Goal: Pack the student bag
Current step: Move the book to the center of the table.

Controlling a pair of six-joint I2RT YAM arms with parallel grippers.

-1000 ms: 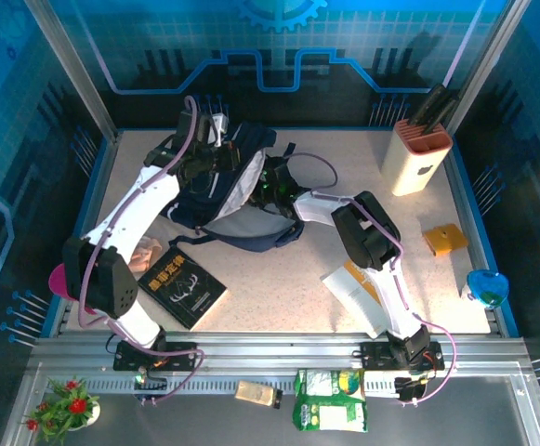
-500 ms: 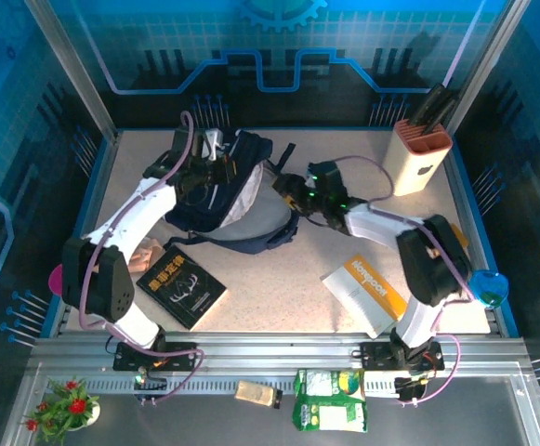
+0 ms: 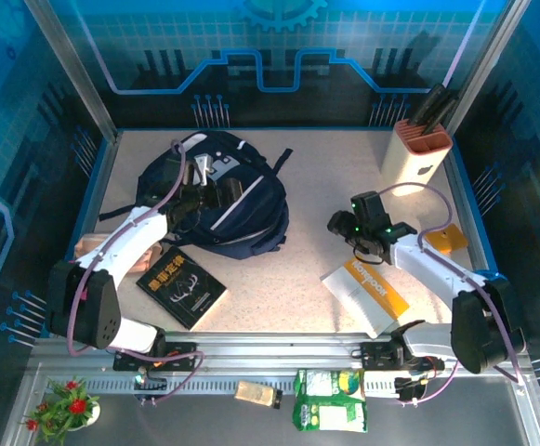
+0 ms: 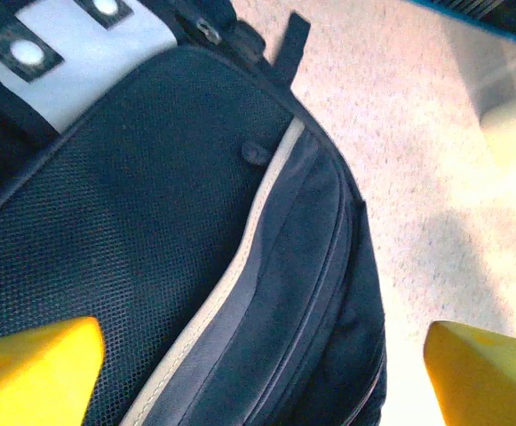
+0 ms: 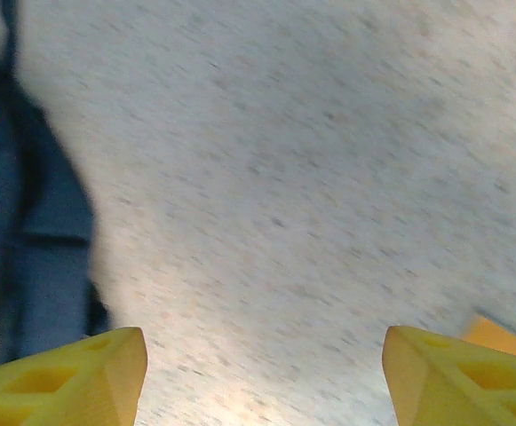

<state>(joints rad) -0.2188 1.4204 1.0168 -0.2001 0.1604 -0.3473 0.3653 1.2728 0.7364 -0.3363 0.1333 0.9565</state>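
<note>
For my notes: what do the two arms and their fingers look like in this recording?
Both the left arm and the right arm have white link shells with black joint housings, and a thin lilac cable loops along each. The wrist units are black; a green light glows on the right one. The fingers are bright yellow wedges with triangular cut-outs.

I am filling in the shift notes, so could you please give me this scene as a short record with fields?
backpack: lying on the table, far left
left gripper: open, above the backpack, holding nothing
right gripper: open, over bare table, holding nothing
black book: on the table, just nearer than the backpack
orange and white book: on the table, near right
knife block: upright, far right corner
packing: both books lie outside the backpack
</note>
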